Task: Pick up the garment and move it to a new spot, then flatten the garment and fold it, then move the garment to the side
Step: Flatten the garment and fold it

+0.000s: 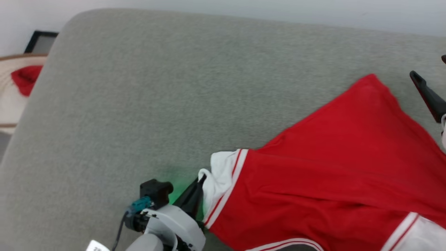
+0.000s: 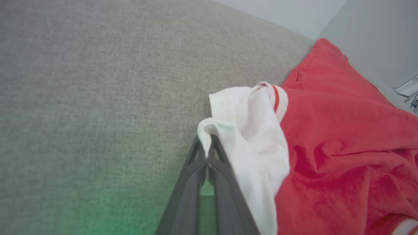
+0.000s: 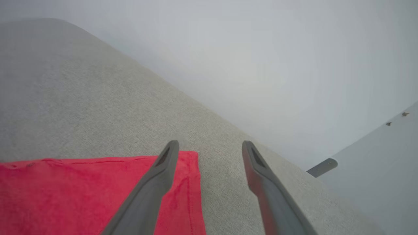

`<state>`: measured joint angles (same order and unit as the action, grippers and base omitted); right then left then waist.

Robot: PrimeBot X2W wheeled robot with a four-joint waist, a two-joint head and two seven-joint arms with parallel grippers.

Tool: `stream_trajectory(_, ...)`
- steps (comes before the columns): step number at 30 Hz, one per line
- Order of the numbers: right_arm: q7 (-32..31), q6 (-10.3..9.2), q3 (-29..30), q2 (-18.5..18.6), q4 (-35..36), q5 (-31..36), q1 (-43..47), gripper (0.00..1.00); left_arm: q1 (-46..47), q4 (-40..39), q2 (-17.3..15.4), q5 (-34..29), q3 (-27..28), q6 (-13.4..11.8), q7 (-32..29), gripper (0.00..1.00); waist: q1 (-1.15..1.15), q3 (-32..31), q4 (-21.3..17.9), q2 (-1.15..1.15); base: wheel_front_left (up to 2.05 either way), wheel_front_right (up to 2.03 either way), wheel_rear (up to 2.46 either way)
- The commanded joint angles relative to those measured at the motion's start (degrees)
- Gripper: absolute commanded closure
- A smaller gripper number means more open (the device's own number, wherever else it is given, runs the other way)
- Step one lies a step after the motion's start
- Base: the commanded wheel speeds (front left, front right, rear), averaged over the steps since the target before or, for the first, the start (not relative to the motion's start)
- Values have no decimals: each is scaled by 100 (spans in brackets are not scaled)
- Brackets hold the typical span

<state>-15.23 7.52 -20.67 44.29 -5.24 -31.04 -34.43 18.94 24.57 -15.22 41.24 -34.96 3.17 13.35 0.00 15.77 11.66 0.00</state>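
The left pincer (image 2: 206, 148), rising from the bottom middle of its wrist view, has its two dark fingers pressed together on a fold of the white sleeve (image 2: 248, 130), which bunches up over the tips. A green glow (image 2: 107, 209) tints the grey fabric just left of the fingers. In the head view this pincer sits at the lower middle, at the left end of the garment (image 1: 331, 167).

The right pincer (image 3: 210, 147) has its fingers spread wide apart with nothing between them. In its wrist view the left finger crosses a red corner of the garment near the bottom middle, and the right finger is over bare grey fabric. Neither tip touches what lies below.

The garment lies spread over the lower right of the head view, red body up, with a striped white band beside the pinched sleeve and a second white sleeve at the bottom right corner. Its far red corner points to the upper right.

It rests on a broad grey cushion (image 1: 156, 87). Past the cushion's upper left edge sits a small red cloth lump (image 1: 26, 78) in a beige tub (image 1: 7, 101), with a dark frame (image 1: 40, 42) above them.
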Motion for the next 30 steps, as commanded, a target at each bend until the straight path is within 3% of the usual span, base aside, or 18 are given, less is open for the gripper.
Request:
stream_trajectory(1,-48,-6,-91,4,-127,-89,-146,0,61,29,34,-49,-20,38,19,100,0,214,291,0,0,0,0)
stream_trajectory(12,-1337,-6,-1626,251,-1899,-1366,-1571,0,393,437,461,-100,-260,254,105,100,0,574,890,0,0,0,0)
stream_trajectory(26,-2891,-8,-2827,274,-3223,-2139,-2471,0,616,803,705,-54,-329,369,140,100,0,938,1194,0,0,0,0)
stream_trajectory(27,-3067,-9,-2887,255,-3361,-2187,-2482,42,620,821,707,-43,-324,364,133,100,0,946,1196,0,0,0,0)
stream_trajectory(28,-3211,-9,-2939,233,-3464,-2240,-2491,94,622,837,708,-41,-317,371,135,100,0,952,1193,0,0,0,0)
stream_trajectory(30,-3415,-9,-2997,193,-3581,-2275,-2553,100,622,867,709,-37,-301,377,135,100,0,952,1181,0,0,0,0)
